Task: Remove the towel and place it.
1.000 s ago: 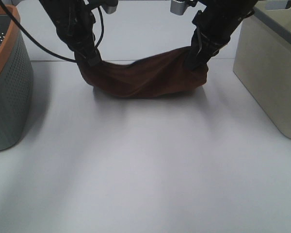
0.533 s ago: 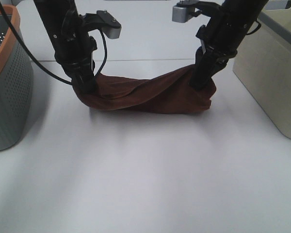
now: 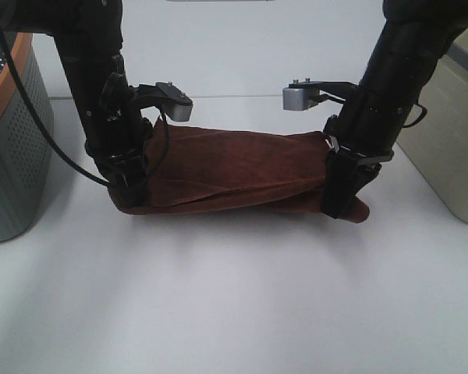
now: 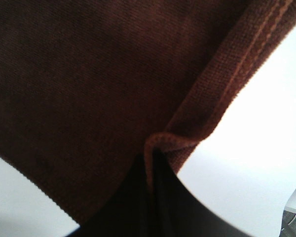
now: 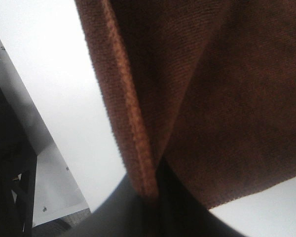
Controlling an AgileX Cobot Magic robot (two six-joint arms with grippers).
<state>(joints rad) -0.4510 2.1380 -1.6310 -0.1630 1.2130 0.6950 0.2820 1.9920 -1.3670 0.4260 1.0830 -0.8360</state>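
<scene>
**Towel stretched between two closed claws above the table**

The dark reddish-brown plush towel [image 3: 234,167] hangs lengthwise between the two arms, over the middle of the white table [image 3: 234,304]. Its folded body sags a little, and the lower edge sits at or just above the tabletop; whether it touches cannot be told.

The left gripper [image 3: 132,191] points downward and is clamped narrow on the towel's left end. In the left wrist view its dark fingers [image 4: 138,207] close on a fold of the stitched hem [image 4: 237,64], with cloth filling most of the picture.

The right gripper [image 3: 339,204] also points downward and pinches the towel's right end, where a small lump of cloth pokes out beside it. The right wrist view shows the jaws closed on the hem strip, with white table on either side.

A grey perforated basket with an orange rim [image 3: 15,156] stands at the left edge of the table, well apart from the towel. A beige plastic bin [image 3: 452,156] stands at the right edge, near the right arm.
</scene>
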